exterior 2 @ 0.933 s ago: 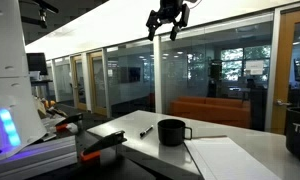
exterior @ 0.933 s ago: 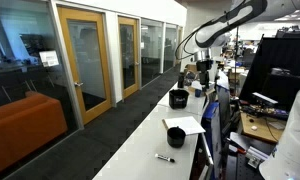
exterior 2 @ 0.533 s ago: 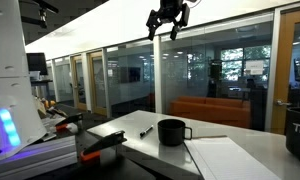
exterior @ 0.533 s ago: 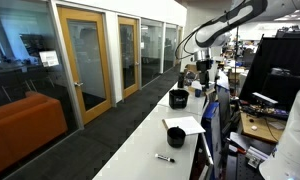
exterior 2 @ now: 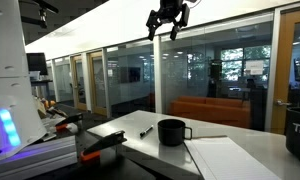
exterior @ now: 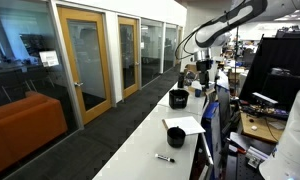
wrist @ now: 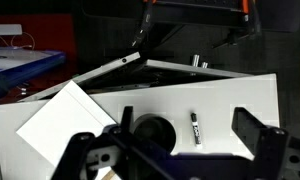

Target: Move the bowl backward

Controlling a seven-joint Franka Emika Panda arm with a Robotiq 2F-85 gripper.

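The small black bowl [exterior: 176, 135] stands on the long white table [exterior: 140, 145], beside a white sheet of paper [exterior: 184, 124]. It also shows in an exterior view [exterior 2: 171, 131] and in the wrist view [wrist: 153, 132]. My gripper [exterior 2: 165, 24] hangs high above the table, open and empty, well clear of the bowl. In the wrist view its two dark fingers [wrist: 172, 142] frame the bowl and a black marker [wrist: 194, 128] far below. In an exterior view the gripper [exterior: 202, 68] sits at the end of the arm over the far part of the table.
A larger black round container [exterior: 178, 97] stands farther along the table. The marker [exterior: 165, 157] lies near the table's near end, also seen in an exterior view [exterior 2: 147, 130]. Glass office walls with wooden doors [exterior: 85, 65] line one side, and cluttered desks [exterior: 260, 120] the other.
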